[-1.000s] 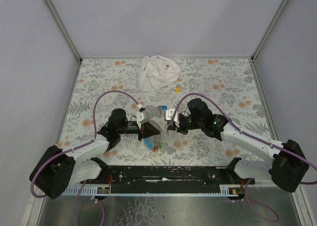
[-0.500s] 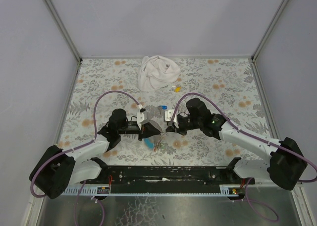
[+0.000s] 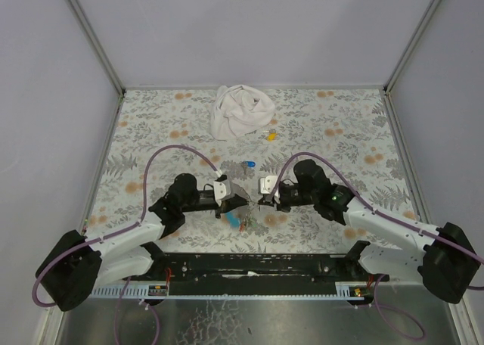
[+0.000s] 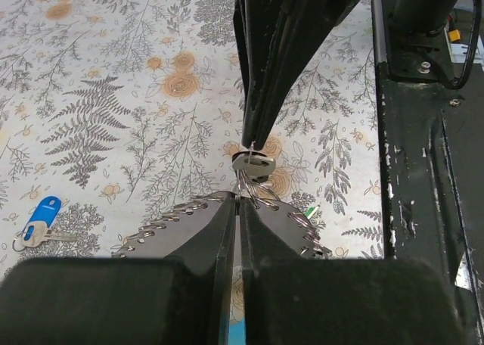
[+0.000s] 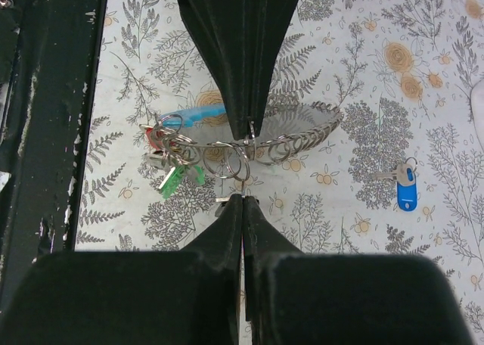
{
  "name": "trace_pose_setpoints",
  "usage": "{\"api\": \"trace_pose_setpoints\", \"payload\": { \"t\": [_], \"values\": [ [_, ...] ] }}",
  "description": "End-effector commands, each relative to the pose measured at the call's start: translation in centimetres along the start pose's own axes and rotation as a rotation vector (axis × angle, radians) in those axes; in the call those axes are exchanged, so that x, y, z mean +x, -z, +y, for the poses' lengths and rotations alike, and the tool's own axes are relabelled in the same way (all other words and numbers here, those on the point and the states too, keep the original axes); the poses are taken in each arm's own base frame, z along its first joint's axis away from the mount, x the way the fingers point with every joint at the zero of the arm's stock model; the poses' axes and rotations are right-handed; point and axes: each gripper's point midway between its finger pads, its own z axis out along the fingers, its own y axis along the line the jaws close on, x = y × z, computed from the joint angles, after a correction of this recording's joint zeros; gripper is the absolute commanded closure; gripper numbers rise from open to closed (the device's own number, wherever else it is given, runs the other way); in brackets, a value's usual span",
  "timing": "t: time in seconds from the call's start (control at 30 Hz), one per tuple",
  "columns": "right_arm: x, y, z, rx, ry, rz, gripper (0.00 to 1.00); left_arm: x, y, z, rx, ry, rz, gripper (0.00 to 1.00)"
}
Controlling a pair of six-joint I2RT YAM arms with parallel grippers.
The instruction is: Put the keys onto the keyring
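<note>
Both arms are still over the middle of the bench (image 3: 340, 110). The left fingers (image 4: 215, 235) are clenched on the keyring (image 5: 291, 144). The right fingers (image 5: 227, 235) are clenched too, with a small silver piece (image 4: 253, 162) at their tips; key or ring, I cannot tell. The green keys (image 5: 172, 180) hang nearward. The loose blue key (image 3: 249, 165) lies farward of both tips, long axis roughly along the far edge, neither arm clearly nearer.
</note>
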Motion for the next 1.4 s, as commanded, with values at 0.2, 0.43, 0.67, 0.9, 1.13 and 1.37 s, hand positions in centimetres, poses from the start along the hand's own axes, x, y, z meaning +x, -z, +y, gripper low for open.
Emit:
{"api": "trace_pose_setpoints", "payload": {
  "t": [0.2,0.43,0.67,0.9,1.13,1.37],
  "values": [
    [-1.9,0.4,-0.3,0.035,0.06,-0.061,1.0,-0.7,-0.3,-1.4,0.092,-0.065,-0.022,1.0],
    [-2.3,1.0,0.3,0.029,0.056,-0.082,1.0,-0.3,-0.4,-1.4,0.131,-0.038,-0.006,1.0],
    [-1.6,0.8,1.3,-0.005,0.037,-0.084,1.0,-1.0,0.0,-1.3,0.11,-0.065,-0.02,1.0],
    [-0.9,-0.4,1.5,0.007,0.062,-0.033,1.0,-0.9,-0.1,-1.4,0.119,-0.065,-0.009,1.0],
    [-1.0,-0.5,1.2,0.054,0.081,-0.054,1.0,-0.7,-0.4,-1.6,0.137,-0.06,0.007,1.0],
    [-1.0,-0.9,1.6,0.028,0.08,-0.048,1.0,-0.7,-0.5,-1.7,0.139,-0.061,0.011,1.0]
  ]
}}
